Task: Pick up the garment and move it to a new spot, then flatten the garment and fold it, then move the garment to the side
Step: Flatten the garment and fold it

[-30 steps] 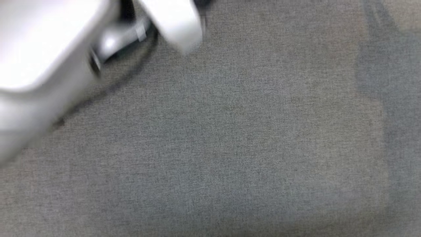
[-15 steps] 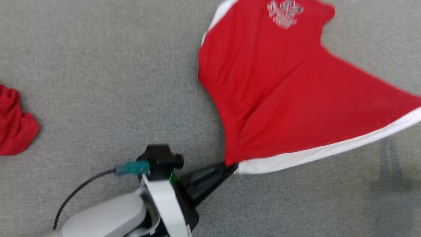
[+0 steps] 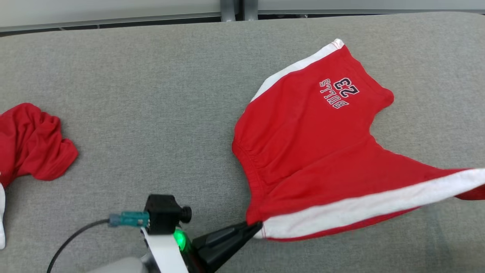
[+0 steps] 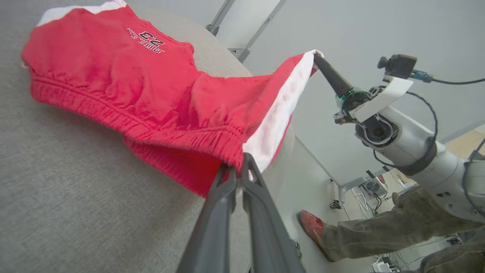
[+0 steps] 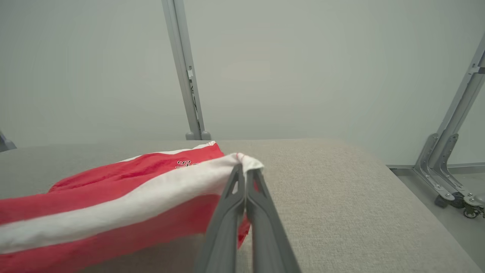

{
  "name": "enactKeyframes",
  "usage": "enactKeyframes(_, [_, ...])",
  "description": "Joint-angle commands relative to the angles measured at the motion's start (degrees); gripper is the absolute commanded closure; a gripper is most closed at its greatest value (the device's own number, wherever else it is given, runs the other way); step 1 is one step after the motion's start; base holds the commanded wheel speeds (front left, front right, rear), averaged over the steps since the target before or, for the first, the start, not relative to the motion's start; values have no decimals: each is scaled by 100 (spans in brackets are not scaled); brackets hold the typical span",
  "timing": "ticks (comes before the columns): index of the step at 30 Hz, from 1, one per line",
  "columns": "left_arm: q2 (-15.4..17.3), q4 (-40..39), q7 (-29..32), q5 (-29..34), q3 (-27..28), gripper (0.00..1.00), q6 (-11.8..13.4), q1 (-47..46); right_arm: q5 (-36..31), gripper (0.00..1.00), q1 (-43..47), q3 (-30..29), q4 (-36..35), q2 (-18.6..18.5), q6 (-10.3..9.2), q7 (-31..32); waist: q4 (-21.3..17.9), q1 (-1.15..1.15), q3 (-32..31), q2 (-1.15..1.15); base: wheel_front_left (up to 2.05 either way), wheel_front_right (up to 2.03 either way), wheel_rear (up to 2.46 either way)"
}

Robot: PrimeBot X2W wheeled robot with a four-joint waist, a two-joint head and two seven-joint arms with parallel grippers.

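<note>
Head view: left fingers [image 3: 242, 232] clamped on a waistband corner of the red shorts [image 3: 310, 144], right fingers [image 5: 234, 189], out of frame, pinching the white stripe's other end, rest lying on the grey counter [image 3: 151, 94].

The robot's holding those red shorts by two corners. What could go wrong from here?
The left gripper and right gripper each pinch just a small bit of the shorts, so the cloth could slip free. Part of the shorts lies on the table while the rest is lifted, so it may land creased. The crumpled red garment at the left could get in the way.
</note>
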Motion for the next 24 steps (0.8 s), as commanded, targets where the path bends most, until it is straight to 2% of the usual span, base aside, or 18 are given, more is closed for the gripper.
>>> enactKeyframes(1, [-56,-34,-48,-213,132,100,-8,-3,56,100,-155,-56,-44,28,-10,104,69,0,23,0,0,0,0])
enactKeyframes(6, [-465,132,123,-1373,473,100,-94,-268,202,100,-1009,85,246,-139,-10,738,240,0,178,0,0,0,0])
enactKeyframes(7, [-676,275,251,-1822,626,100,-109,-440,281,100,-1529,161,471,-265,-10,905,327,0,313,0,0,0,0])
enactKeyframes(9, [-873,380,384,-2132,798,100,-110,-712,313,100,-2017,267,715,-405,-10,1062,434,0,515,0,0,0,0])
enactKeyframes(17, [-1262,835,766,-2706,1413,100,-114,-1393,308,100,-3848,873,1627,-1076,-10,1501,770,0,1170,0,0,0,0])
enactKeyframes(24, [-1409,1152,984,-2817,1836,100,-115,-1592,416,100,-5048,1452,2229,-1312,-10,1779,921,0,1543,0,0,0,0])
